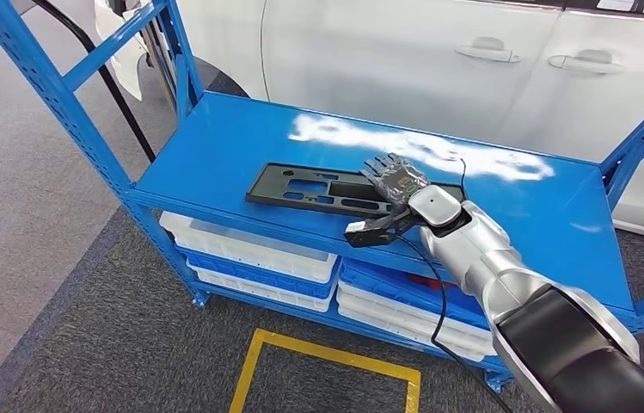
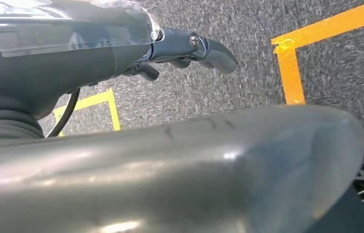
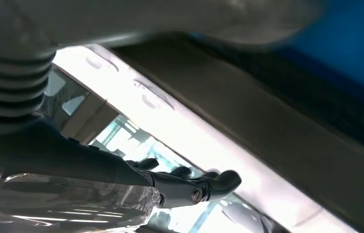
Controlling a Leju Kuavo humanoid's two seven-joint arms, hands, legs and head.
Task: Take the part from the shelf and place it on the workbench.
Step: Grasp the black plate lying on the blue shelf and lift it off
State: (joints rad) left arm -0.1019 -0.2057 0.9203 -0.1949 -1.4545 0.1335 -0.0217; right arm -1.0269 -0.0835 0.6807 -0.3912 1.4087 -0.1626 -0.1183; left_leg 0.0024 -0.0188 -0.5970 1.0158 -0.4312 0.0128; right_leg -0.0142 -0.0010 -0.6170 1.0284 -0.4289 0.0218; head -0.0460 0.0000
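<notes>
On blue shelf (image 1: 241,146): blk part (image 1: 309,187)

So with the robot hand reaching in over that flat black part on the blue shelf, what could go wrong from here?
1. The black part lies flat on the shelf top, so the right robot hand may struggle to get fingers under it and could push it along instead.
2. The part is long and the hand is just right of its middle; it might tilt or slip once lifted.
3. The dangling cable could snag the shelf edge.
</notes>
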